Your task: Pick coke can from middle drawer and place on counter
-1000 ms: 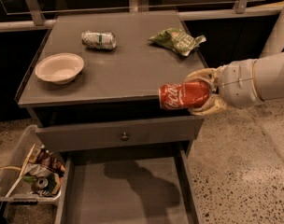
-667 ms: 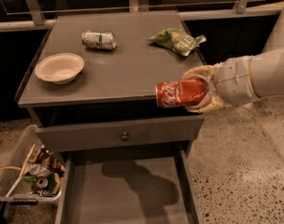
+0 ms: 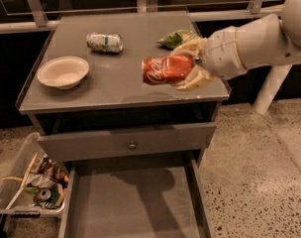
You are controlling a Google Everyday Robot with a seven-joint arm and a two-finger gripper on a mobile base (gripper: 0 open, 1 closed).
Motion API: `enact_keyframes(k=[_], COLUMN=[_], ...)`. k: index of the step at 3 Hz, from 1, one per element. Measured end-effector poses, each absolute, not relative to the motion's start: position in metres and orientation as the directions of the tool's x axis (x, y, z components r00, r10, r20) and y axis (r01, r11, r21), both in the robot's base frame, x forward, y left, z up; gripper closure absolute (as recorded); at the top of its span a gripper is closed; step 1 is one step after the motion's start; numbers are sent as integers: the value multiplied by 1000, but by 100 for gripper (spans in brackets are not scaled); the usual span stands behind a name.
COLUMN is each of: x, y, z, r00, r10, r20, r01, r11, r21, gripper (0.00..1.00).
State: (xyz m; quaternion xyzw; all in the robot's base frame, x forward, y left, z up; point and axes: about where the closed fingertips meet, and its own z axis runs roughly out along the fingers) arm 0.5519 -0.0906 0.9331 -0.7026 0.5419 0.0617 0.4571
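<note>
A claw (image 3: 184, 67), reaching in from the right, is clamped on a red coke can (image 3: 163, 70) lying sideways between its fingers (image 3: 191, 82), held above the right side of the grey bench (image 3: 111, 90).

Speckled floor (image 3: 259, 167), pale rail (image 3: 12, 28) behind.

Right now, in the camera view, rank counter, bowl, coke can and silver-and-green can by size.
1. counter
2. bowl and coke can, about alike; the can is in the gripper over the counter's right side, nearer the camera
3. silver-and-green can, farther back
</note>
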Motion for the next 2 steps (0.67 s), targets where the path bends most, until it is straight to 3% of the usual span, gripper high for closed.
enact_keyframes(k=[1,2], x=[571,574], y=[-67,-56], z=[931,923], r00=[302,253], r10=[-626,-594], r20=[-719,-764], r01=[-874,-891], r11=[118,164], r21=[-471,-423], gripper=[100,100])
